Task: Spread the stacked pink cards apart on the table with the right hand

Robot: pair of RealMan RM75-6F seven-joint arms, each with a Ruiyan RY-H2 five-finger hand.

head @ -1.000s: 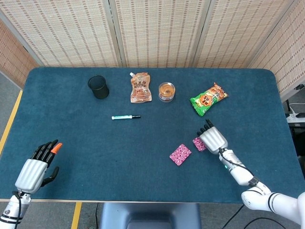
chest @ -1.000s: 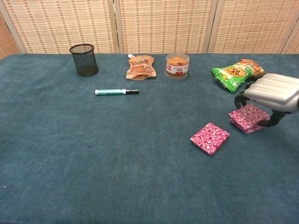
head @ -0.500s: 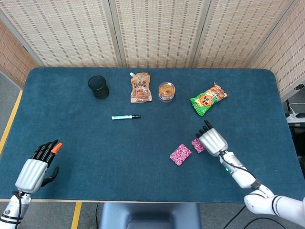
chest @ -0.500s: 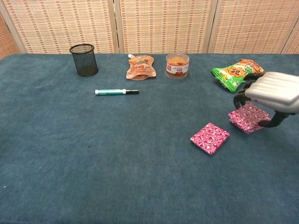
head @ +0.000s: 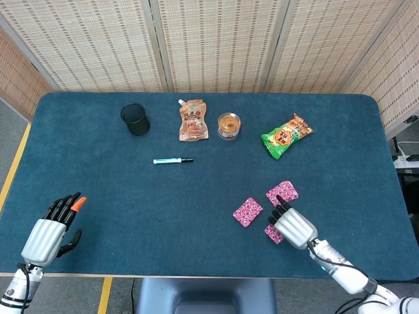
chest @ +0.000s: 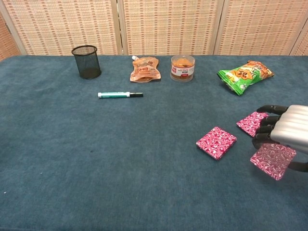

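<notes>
— Pink cards, where do they lie?
— Three show on the blue table (head: 196, 196); one card (head: 247, 212) sits alone near the middle front; a second card (head: 282, 193) lies just beyond the right hand (head: 292, 226); a third card (chest: 273, 160) is under that hand, its corner poking out on the near side in the chest view.
— Is the right hand holding it?
— Its dark fingers (chest: 267, 120) curl down over the third card and the thumb hooks beneath; it looks gripped and lifted a little, though contact with the table I cannot tell.
— And the left hand (head: 52, 226)?
— Held above the front left edge, fingers loosely apart, holding nothing.
— What else is there?
— A black mesh cup (head: 135, 120), a brown pouch (head: 193, 121), a small jar (head: 229, 125), a green snack bag (head: 286, 136); a marker (head: 173, 160) lies nearer the middle.
</notes>
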